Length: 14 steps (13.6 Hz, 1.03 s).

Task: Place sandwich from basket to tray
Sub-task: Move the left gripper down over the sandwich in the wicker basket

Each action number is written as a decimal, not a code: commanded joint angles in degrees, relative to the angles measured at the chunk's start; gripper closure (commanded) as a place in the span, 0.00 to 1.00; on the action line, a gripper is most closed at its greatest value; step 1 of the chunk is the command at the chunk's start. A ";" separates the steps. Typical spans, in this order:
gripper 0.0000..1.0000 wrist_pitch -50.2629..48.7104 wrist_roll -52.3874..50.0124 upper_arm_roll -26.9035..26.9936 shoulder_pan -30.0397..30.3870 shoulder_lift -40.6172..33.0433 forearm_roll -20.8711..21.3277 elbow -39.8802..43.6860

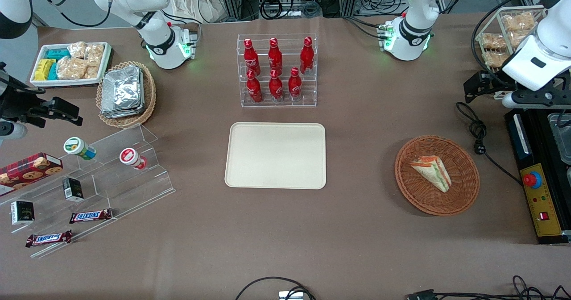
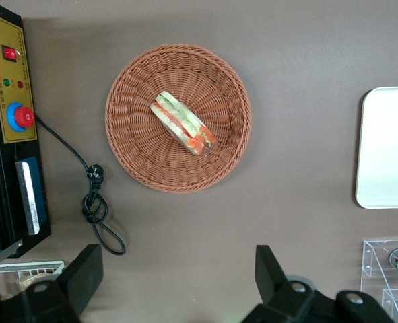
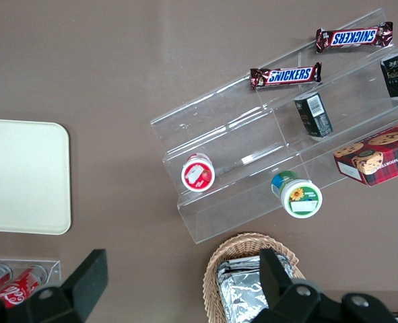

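sandwich: white wedge, striped filling, in basket | gripper: jaws spread, above table

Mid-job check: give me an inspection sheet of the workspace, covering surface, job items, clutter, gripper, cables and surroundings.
Surface: brown table.
Job's things: sandwich lies in the basket; tray is bare.
Clutter: red bottles in a clear rack; snack bars on an acrylic stand; foil packs.
Gripper: gripper open, raised, apart from the basket.
Cables: black plug cord on the table beside the basket.
Surroundings: control box with red button at the working arm's end.
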 commanded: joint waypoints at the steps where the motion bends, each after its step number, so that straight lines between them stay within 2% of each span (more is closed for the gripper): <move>1: 0.00 0.20 -0.70 -0.49 0.44 -0.14 -0.07 0.19; 7: 0.00 0.12 -0.87 -0.49 0.53 1.61 -0.60 0.36; 11: 0.00 0.91 -9.37 -0.75 0.18 4.87 -0.07 0.72; 14: 0.00 5.37 -14.65 -0.58 0.26 8.98 0.45 0.10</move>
